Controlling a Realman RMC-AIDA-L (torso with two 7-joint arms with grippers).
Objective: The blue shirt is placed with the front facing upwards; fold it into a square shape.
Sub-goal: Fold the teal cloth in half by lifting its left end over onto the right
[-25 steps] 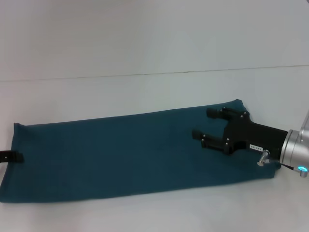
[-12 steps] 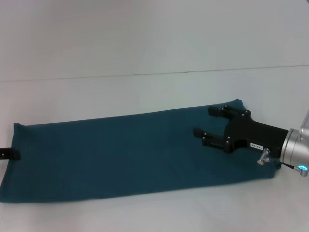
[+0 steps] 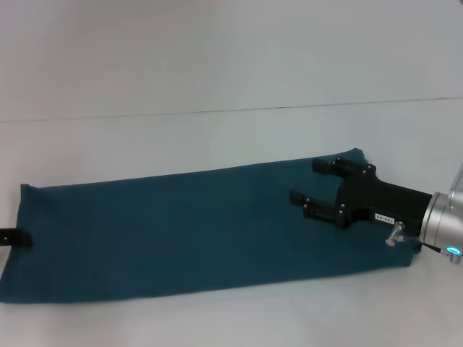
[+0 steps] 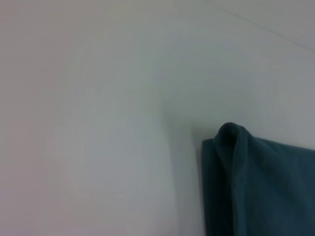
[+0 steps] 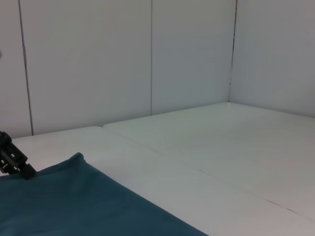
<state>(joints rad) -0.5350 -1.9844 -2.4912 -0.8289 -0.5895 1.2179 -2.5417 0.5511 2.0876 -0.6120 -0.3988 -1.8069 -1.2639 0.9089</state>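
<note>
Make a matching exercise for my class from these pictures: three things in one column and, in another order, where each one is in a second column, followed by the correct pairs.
Things
1. blue shirt
2. right claw
3. left claw

Places
A. at the shirt's left end, only a black tip showing at the edge of the head view
B. over the shirt's right end, both fingers spread apart
C. lying as a long folded strip across the white table

Pairs: 1-C, 2-B, 3-A
</note>
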